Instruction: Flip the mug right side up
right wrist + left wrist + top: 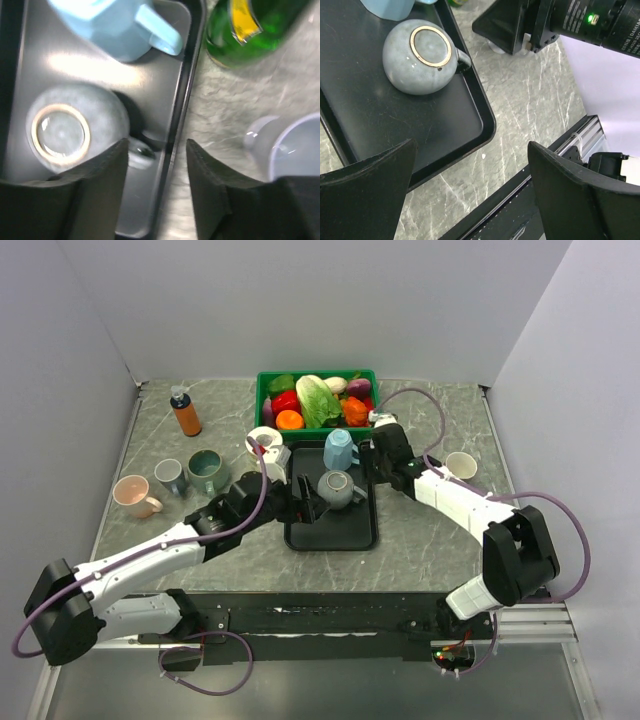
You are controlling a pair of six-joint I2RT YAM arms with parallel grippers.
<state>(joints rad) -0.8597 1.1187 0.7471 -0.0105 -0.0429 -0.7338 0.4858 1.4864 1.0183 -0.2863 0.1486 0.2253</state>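
Note:
A round grey mug (336, 487) stands upside down on the black tray (330, 535), its gold-ringed base up (420, 57) (70, 130). Its handle (140, 152) points to the tray's right rim (185, 100). A light blue mug (340, 448) (110, 25) lies bottom up behind it. My right gripper (372, 462) (157, 145) hangs open over that rim beside the handle, holding nothing. My left gripper (305, 502) (471, 150) is wide open and empty, raised at the tray's near left side (395, 115).
A green crate of vegetables (317, 400) stands behind the tray, with an orange bottle (186, 412) at back left. Pink (135, 496), grey (169, 476) and green (206, 468) mugs stand to the left. A white cup (264, 438) sits near the crate and a cream cup (460, 465) at right.

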